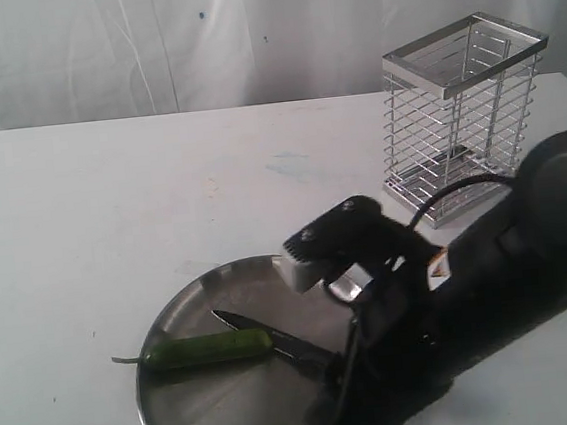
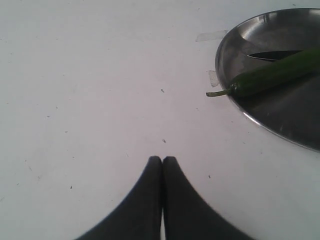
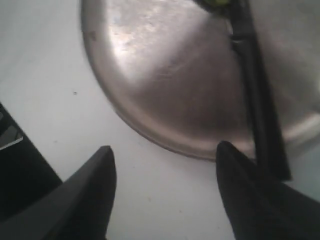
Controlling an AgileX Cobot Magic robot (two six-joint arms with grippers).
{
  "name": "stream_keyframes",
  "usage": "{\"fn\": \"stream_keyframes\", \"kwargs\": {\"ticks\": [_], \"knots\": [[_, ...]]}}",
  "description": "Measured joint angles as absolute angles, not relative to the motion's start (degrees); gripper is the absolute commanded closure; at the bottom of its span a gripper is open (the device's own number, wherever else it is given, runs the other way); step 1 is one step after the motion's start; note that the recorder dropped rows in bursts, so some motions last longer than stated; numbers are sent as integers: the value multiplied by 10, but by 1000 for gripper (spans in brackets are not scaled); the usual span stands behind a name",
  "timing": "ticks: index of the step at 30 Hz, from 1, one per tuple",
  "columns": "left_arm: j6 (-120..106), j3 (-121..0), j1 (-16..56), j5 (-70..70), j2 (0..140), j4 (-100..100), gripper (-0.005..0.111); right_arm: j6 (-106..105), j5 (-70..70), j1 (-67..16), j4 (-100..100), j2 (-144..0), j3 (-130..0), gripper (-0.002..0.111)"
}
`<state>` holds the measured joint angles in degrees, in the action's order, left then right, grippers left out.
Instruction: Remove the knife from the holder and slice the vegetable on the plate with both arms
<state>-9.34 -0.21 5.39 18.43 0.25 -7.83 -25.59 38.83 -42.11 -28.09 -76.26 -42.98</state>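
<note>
1. The plate (image 1: 210, 412) sits on the white desk (image 1: 84, 222); the green vegetable (image 1: 208, 349) lies flat in it
2. The knife (image 1: 238, 323) lies in the plate too, its blade just beside the vegetable; its black handle pokes past the rim
3. The right hand (image 3: 165, 150) is wide open at the plate's rim, holding nothing
4. The left hand (image 2: 162, 161) is shut and empty, near the plate
5. The holder (image 1: 462, 115) stands upright, well apart from the plate

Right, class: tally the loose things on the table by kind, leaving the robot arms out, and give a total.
Wire holder: 1
Steel plate: 1
Knife: 1
Green vegetable: 1
Total: 4
</note>
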Motion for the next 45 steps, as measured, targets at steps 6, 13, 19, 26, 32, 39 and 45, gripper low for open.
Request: {"fn": "stream_keyframes", "kwargs": {"ticks": [6, 13, 19, 26, 32, 39, 45], "knots": [[-93, -2, 54, 184, 2, -78, 107, -303, 316, -517, -295, -856, -453, 53], [-93, -2, 54, 184, 2, -78, 107, -325, 249, -560, -269, -947, -454, 53], [-93, -2, 54, 184, 2, -78, 107, -327, 195, -589, -253, -994, -454, 53], [-93, -2, 54, 184, 2, -78, 107, -327, 120, -596, -252, -1016, -455, 64], [-93, -2, 54, 184, 2, -78, 107, -327, 50, -599, -252, -1036, -456, 65], [-93, -2, 54, 184, 2, -78, 107, -327, -28, -599, -256, -1053, -461, 65], [-93, -2, 54, 184, 2, -78, 107, -327, -71, -562, -269, -1053, -461, 65]]}}
